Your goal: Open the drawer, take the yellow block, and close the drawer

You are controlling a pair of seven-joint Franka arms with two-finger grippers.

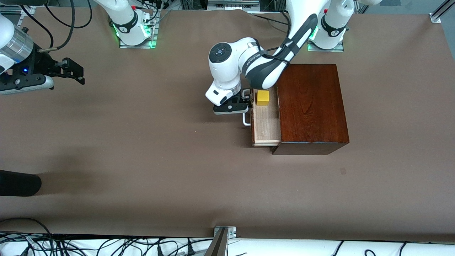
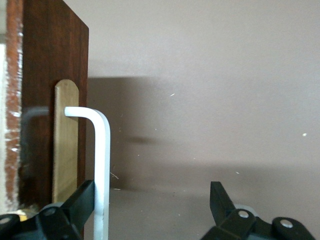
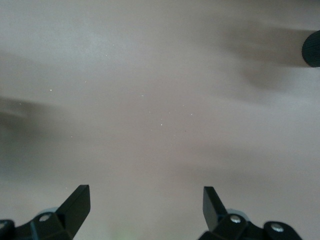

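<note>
The dark mahogany box (image 1: 311, 106) stands toward the left arm's end of the table. Its drawer (image 1: 266, 122) is pulled partly out and shows the pale wood tray. The yellow block (image 1: 263, 97) sits in the tray, at the end farther from the front camera. My left gripper (image 1: 245, 104) is open at the white handle (image 1: 246, 121). In the left wrist view the handle bar (image 2: 101, 165) runs between the jaws of the left gripper (image 2: 150, 200), close against one finger (image 2: 82, 200), in front of the dark drawer front (image 2: 50, 75). My right gripper (image 1: 73, 71) is open and empty and waits over bare table (image 3: 145, 200).
A black rounded object (image 1: 17, 183) lies at the right arm's end of the table, near the front camera; it also shows in the right wrist view (image 3: 312, 48). A metal bracket (image 1: 222, 238) stands at the table's near edge. The brown table (image 1: 142, 142) spreads between.
</note>
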